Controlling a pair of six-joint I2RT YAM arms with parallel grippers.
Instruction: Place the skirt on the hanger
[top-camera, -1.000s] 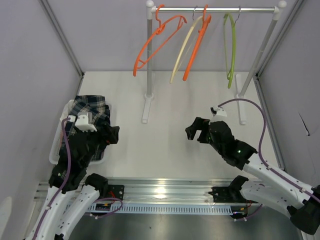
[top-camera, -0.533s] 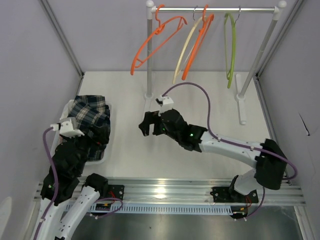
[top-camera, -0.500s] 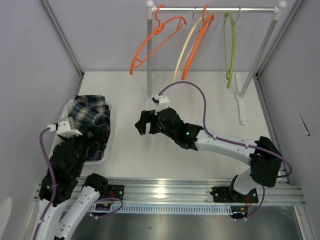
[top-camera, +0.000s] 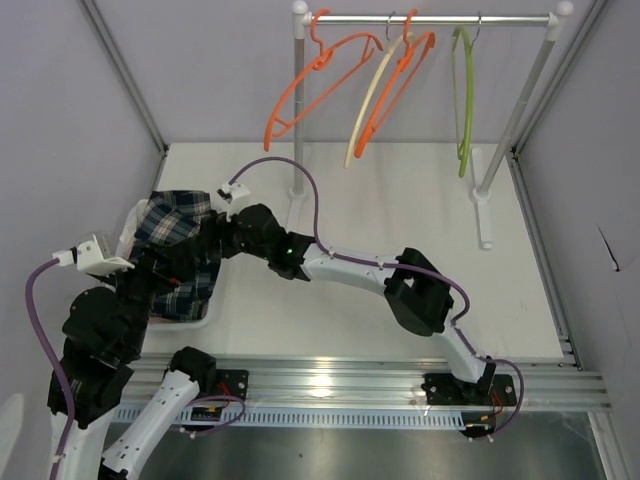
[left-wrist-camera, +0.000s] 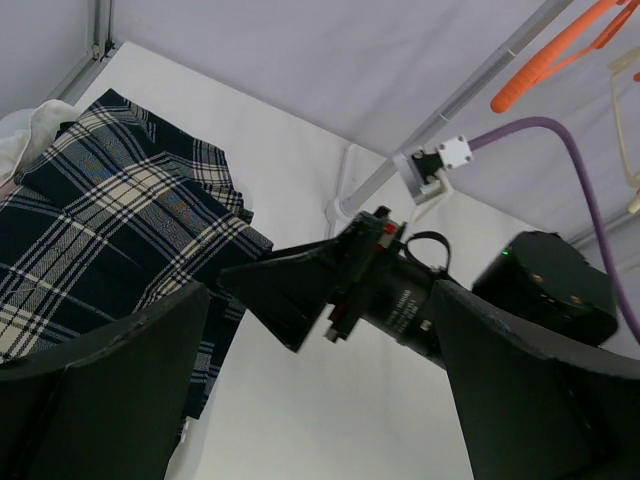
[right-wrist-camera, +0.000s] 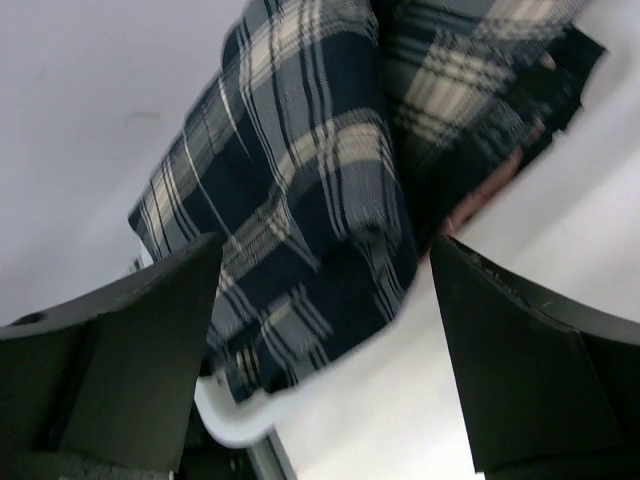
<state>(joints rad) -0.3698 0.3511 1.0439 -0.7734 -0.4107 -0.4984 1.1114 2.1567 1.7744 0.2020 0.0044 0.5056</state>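
The dark blue plaid skirt lies crumpled in a white basket at the table's left. It fills the right wrist view and shows at left in the left wrist view. My right gripper reaches across the table to the skirt's right edge, jaws wide open and empty just above the cloth. My left gripper is open and empty, drawn back at the basket's near side. It faces the right gripper. Several hangers hang on the rail; the nearest is orange.
The rack's left post and foot stand just right of the right gripper. A cream hanger, a second orange hanger and a green hanger hang further along. The basket rim lies under the right gripper. Grey walls close both sides.
My right arm has swept from the table's right side across to the skirt at the left. My left arm has drawn back toward the near left corner. The hangers swing slightly.
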